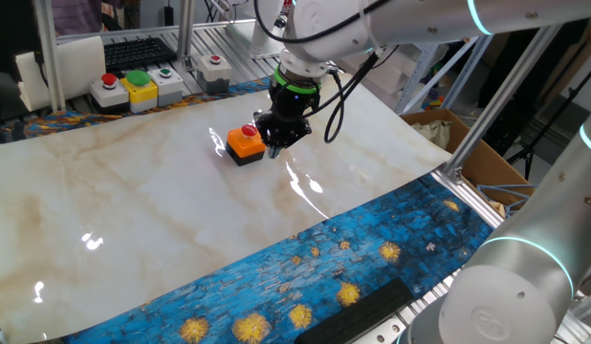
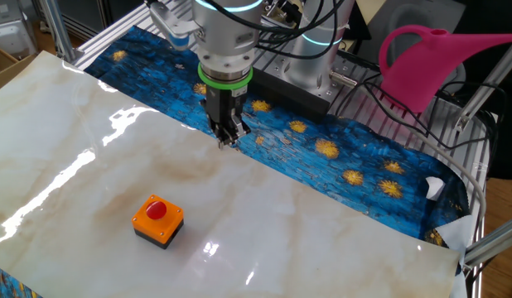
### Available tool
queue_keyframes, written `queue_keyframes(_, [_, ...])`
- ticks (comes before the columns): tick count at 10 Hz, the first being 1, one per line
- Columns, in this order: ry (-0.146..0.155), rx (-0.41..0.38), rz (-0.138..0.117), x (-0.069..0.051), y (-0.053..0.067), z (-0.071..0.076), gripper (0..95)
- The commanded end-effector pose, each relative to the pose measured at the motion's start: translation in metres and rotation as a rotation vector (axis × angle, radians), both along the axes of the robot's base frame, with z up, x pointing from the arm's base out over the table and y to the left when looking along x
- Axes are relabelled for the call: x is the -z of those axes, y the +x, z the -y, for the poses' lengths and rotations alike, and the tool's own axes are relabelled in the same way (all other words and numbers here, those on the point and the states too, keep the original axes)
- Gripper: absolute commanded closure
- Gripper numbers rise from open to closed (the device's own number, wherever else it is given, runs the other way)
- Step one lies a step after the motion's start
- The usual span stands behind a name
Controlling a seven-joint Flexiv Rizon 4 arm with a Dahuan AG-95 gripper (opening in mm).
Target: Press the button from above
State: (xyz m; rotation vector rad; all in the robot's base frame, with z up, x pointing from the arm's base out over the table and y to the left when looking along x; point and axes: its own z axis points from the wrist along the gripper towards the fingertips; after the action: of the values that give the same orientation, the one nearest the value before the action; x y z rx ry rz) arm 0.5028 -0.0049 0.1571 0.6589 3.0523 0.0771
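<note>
The button [image 1: 246,141] is a small red round cap on an orange square housing with a black base. It stands on the white marble-patterned tabletop [image 1: 133,210] and also shows in the other fixed view [image 2: 157,220]. My gripper [image 1: 276,143] points straight down and hangs just right of the button in one fixed view. In the other fixed view my gripper [image 2: 227,139] is clearly apart from the button, toward the blue cloth side. It does not touch the button. The fingertips meet with no gap and hold nothing.
Grey button boxes [image 1: 109,88] and a yellow box with a green button [image 1: 140,86] stand at the back left, beside a keyboard [image 1: 138,50]. A blue starry cloth [image 1: 353,258] borders the marble. A cardboard box [image 1: 468,143] and a pink watering can [image 2: 438,58] sit off the table.
</note>
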Motion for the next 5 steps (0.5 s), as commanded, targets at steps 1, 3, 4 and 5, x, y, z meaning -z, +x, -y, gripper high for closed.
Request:
queue_keyframes(1, [0.004, -0.008, -0.004, 0.0002, 0.0011, -0.0005, 95.0])
queue_keyframes(3, [0.003, -0.016, -0.003, 0.0005, 0.0020, 0.0009, 95.0])
queue_keyframes(4, [0.003, -0.025, -0.002, 0.0012, 0.0027, 0.0030, 95.0])
queue_keyframes(5, [0.004, -0.034, -0.001, 0.0023, 0.0035, 0.0062, 95.0])
